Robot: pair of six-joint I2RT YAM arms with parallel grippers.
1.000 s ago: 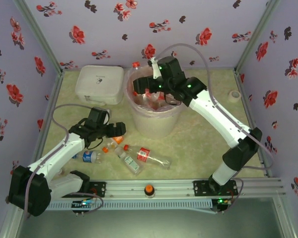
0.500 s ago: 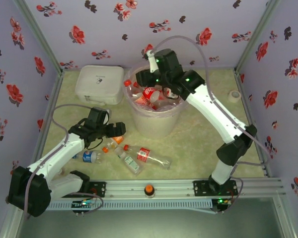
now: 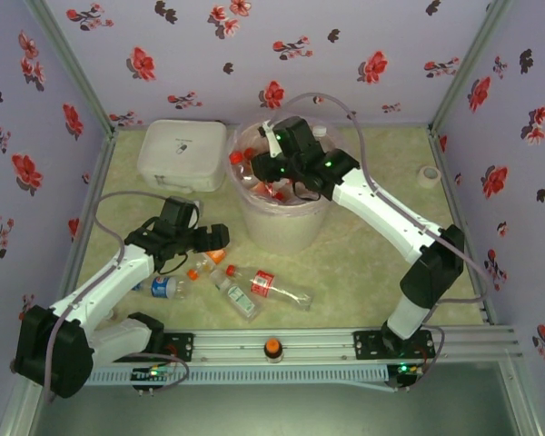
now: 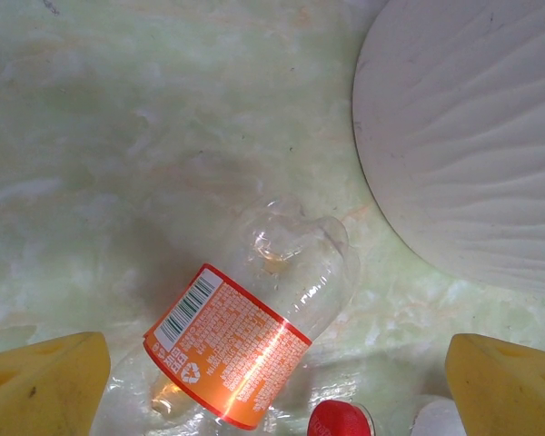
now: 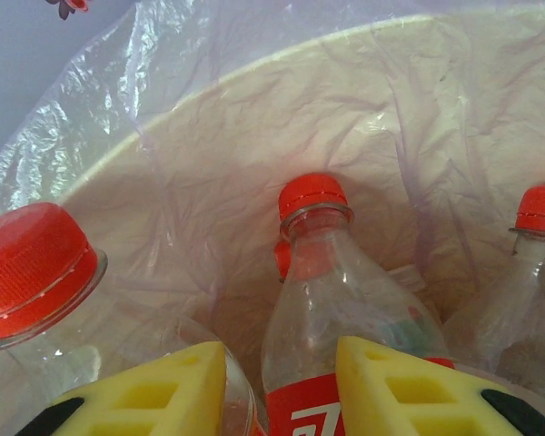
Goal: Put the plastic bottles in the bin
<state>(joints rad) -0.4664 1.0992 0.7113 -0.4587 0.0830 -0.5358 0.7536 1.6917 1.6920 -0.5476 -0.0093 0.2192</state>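
Loose bottles [image 3: 263, 284]: a handful lie on the table on the near side of the bin [image 3: 282, 227], with red, green and blue labels among them.
Left gripper [image 4: 277, 386]: near-left of the bin, low over an orange-labelled bottle [image 4: 232, 350] lying on its side. Its fingers are spread wide, one on each side, touching nothing.
Right gripper [image 5: 282, 363]: over the bin's mouth, yellow fingers drawn close with a narrow gap. A red-capped bottle [image 5: 313, 195] stands just past them inside the bin. Whether they pinch anything I cannot tell.
Lidded box [image 3: 182, 154]: far-left of the bin, no part of the job.
Step, as I judge it: a drop into the bin on the right, a pickup lining up on the left.
Next move: the left fingers likely need to sink, close across the bottle's body, then lift it over the bin's rim.
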